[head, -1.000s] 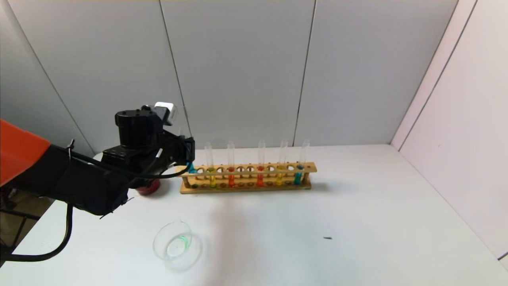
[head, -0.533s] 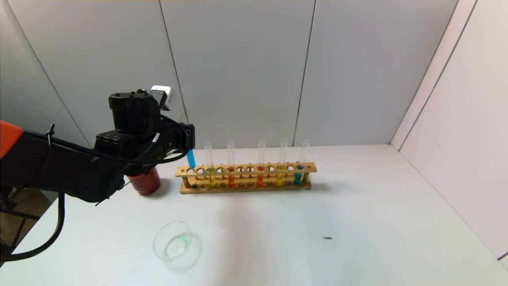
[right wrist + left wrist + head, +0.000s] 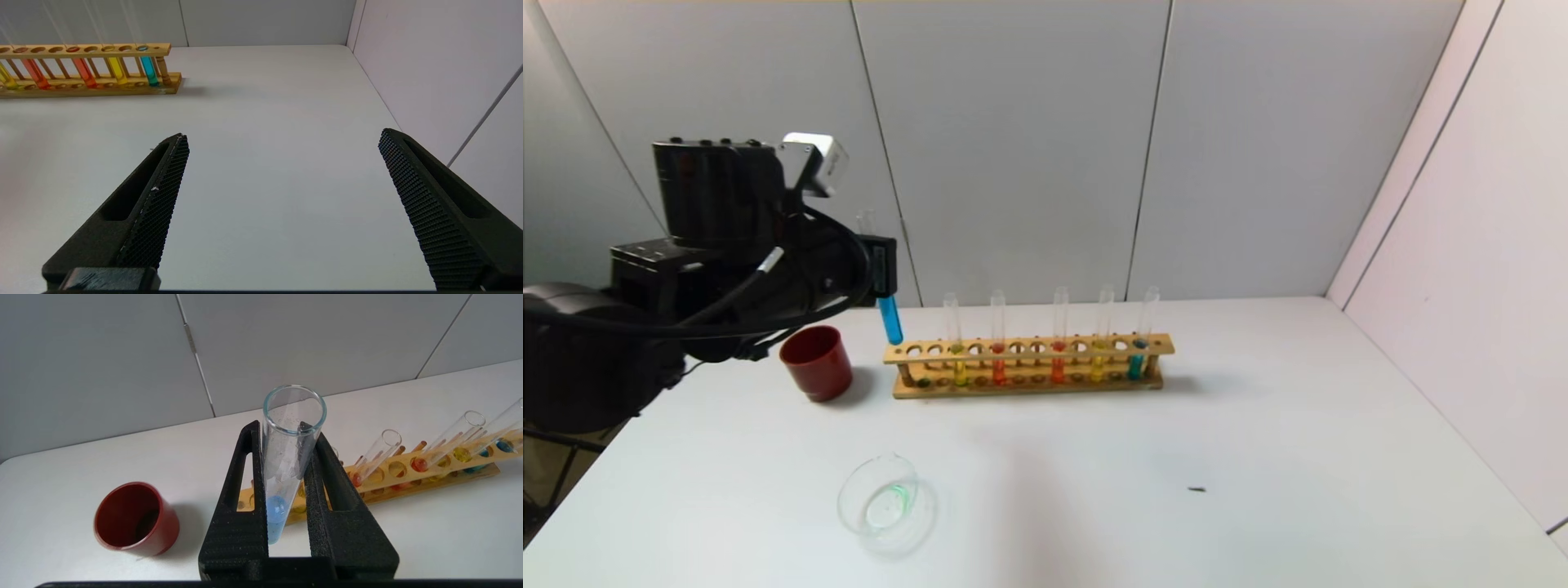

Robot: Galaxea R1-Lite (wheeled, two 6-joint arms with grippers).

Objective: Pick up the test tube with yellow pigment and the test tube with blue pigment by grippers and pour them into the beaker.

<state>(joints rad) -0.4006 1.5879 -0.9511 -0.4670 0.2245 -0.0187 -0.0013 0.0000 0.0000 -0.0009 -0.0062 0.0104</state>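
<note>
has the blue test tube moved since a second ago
Yes. The blue test tube, held in the left tool, has risen: its tip was down at the wooden rack top rail, and now it hangs clear above the rack's left end.

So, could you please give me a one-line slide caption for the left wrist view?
Left hand grips the blue-pigment test tube, lifted clear of the wooden rack, red cup alongside.
</note>
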